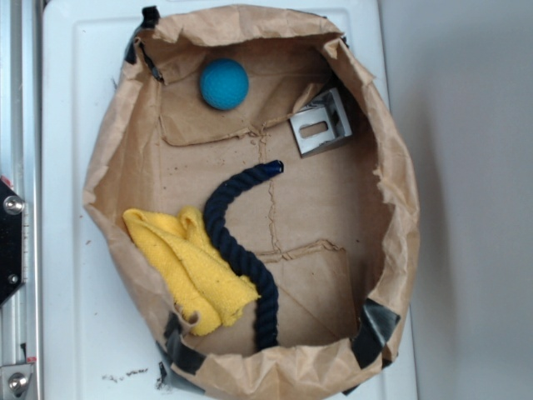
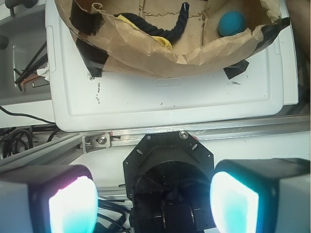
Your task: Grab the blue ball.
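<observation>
Wide-spread gripper [image 2: 153, 201] fingers hang outside the paper bag [image 1: 398, 208]; blue ball [image 1: 223, 84] lies near its rim

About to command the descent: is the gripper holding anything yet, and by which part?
Nothing is held. The gripper is open and empty, outside the paper bag; the blue ball lies untouched inside.

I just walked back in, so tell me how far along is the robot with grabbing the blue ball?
Nothing looks done yet. The blue ball sits untouched on the floor of the paper bag, apart from the metal bracket and navy rope. The gripper is open and empty, outside the bag. Reaching in, closing on the ball and lifting all remain.
</observation>
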Controlling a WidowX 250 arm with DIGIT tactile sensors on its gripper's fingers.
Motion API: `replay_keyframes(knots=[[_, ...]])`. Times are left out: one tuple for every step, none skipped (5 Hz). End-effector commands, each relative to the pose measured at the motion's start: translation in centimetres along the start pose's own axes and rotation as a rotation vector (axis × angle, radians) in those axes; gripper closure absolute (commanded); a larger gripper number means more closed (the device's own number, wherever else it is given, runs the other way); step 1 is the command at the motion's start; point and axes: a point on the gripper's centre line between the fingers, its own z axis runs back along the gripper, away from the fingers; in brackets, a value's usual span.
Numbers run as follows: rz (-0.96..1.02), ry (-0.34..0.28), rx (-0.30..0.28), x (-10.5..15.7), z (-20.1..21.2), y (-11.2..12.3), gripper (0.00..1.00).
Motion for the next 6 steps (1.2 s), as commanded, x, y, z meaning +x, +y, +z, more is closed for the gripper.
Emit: replay_keyframes(knots=[[0.000,0.000,0.000,0.0,0.0,0.0,0.00],[0.066,-0.009,0.013,4.4,-0.6,-0.4,0.00],[0.131,0.003,0.030,6.6,-1.3,0.2,0.00],[0.241,-0.009,0.081,8.5,-2.7,1.9,0.00],[0.437,-0.148,0.223,9.4,-4.4,3.7,0.00],[0.635,-0.185,0.300,10.8,-6.2,5.0,0.00]])
